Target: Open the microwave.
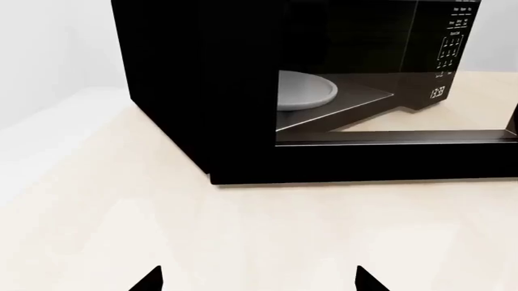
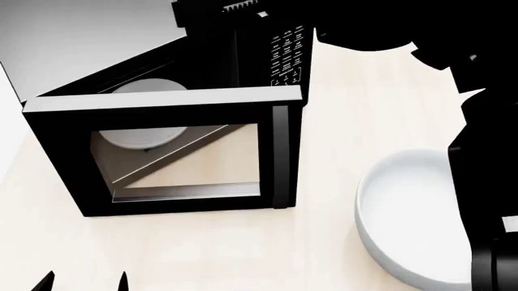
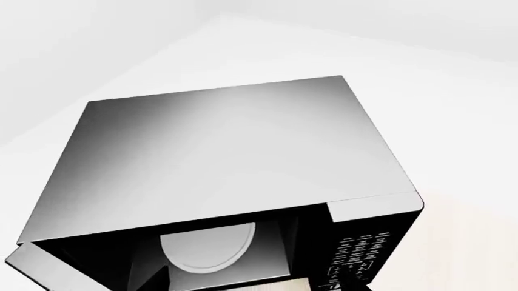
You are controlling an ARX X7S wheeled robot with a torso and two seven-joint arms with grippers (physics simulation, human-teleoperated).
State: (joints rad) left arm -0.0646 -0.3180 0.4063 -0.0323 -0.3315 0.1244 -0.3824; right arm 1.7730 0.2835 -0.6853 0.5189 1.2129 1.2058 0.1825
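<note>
The black microwave (image 2: pixel 287 57) stands on the pale table with its door (image 2: pixel 279 151) swung partly open toward me. Its glass window (image 2: pixel 202 157) shows the round white turntable plate (image 2: pixel 133 139) behind it. In the left wrist view the plate (image 1: pixel 304 91), keypad (image 1: pixel 449 48) and clock (image 1: pixel 437 93) show. From above, the right wrist view takes in the grey top (image 3: pixel 227 151) and the plate (image 3: pixel 206 248). My left gripper (image 2: pixel 81 282) is open, low in front of the door and apart from it, holding nothing (image 1: pixel 259 280). My right arm (image 2: pixel 486 151) is a black mass at the right; its fingers show, open, above the microwave's front.
A white bowl (image 2: pixel 409 218) sits on the table (image 2: pixel 340 133) to the right of the open door, partly hidden by my right arm. A pale wall rises behind the microwave. Bare tabletop (image 1: pixel 242 230) lies between the left gripper and the microwave.
</note>
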